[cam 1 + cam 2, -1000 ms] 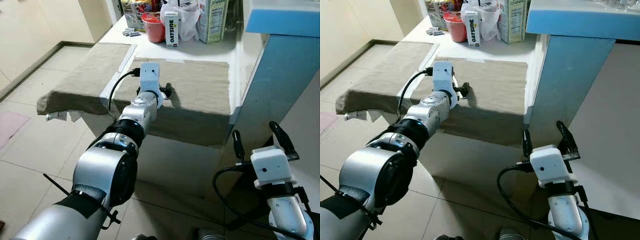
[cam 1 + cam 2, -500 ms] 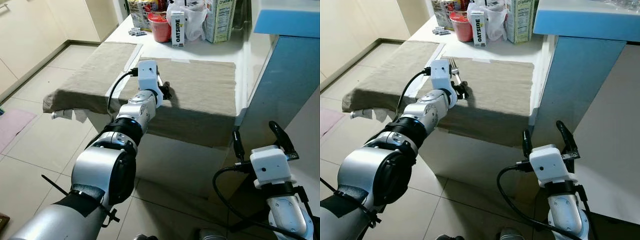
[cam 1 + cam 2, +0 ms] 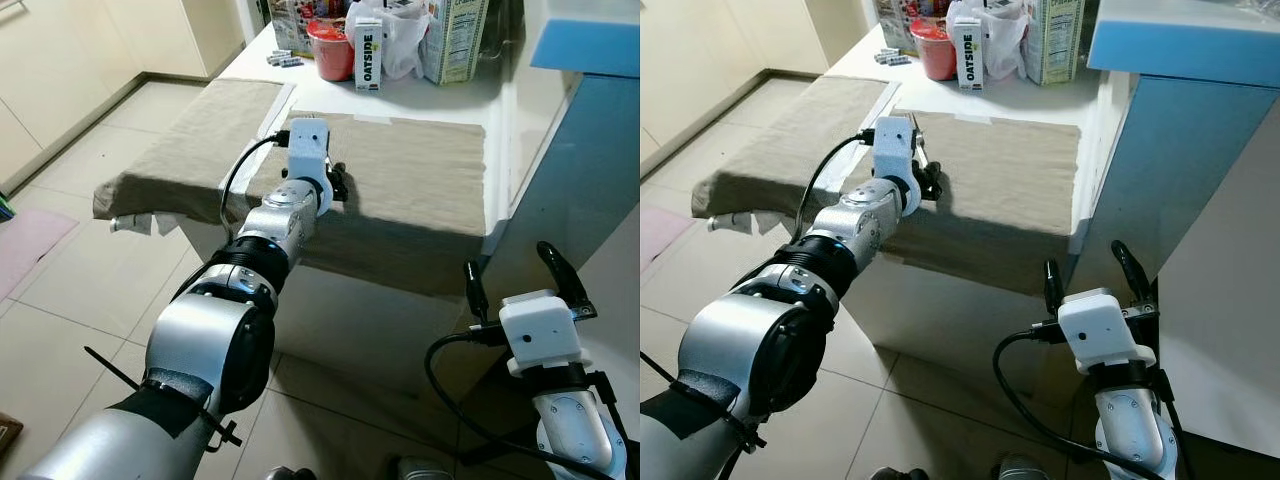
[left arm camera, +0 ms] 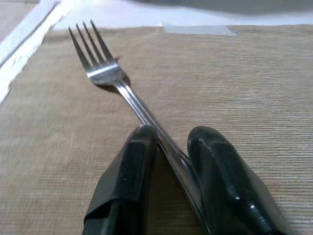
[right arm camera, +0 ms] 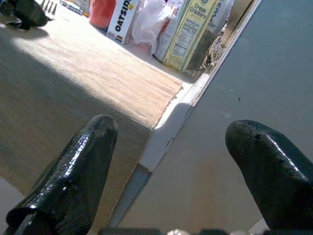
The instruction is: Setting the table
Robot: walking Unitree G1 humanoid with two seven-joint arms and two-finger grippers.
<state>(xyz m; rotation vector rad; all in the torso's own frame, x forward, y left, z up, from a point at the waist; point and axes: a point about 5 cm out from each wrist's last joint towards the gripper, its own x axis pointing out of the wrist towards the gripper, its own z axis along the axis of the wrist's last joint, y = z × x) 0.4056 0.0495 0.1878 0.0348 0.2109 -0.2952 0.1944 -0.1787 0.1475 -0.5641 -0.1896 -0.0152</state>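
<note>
Reaching farther over the table than a second ago, the left gripper (image 4: 168, 161) pinches the handle of a steel fork (image 4: 105, 71) between its two black fingers (image 4: 129, 171), tines pointing away and lying low against the beige placemat (image 4: 244, 98). The left wrist view shows the four tines plainly; from the head camera only a glint of the fork (image 3: 917, 152) peeks past the white wrist housing. That placemat (image 3: 420, 180) lies on the white table (image 3: 300, 95) beside a second beige mat (image 3: 190, 135) (which droops over the near edge). At the table's far end stand an Oatside carton (image 3: 368, 56), a red tub (image 3: 332, 52), a white plastic bag (image 3: 395, 45) and a cereal box (image 3: 455, 40). Down beside a blue-topped counter (image 3: 1185, 50), the right gripper (image 3: 520, 283) hangs idle with fingers spread wide.
</note>
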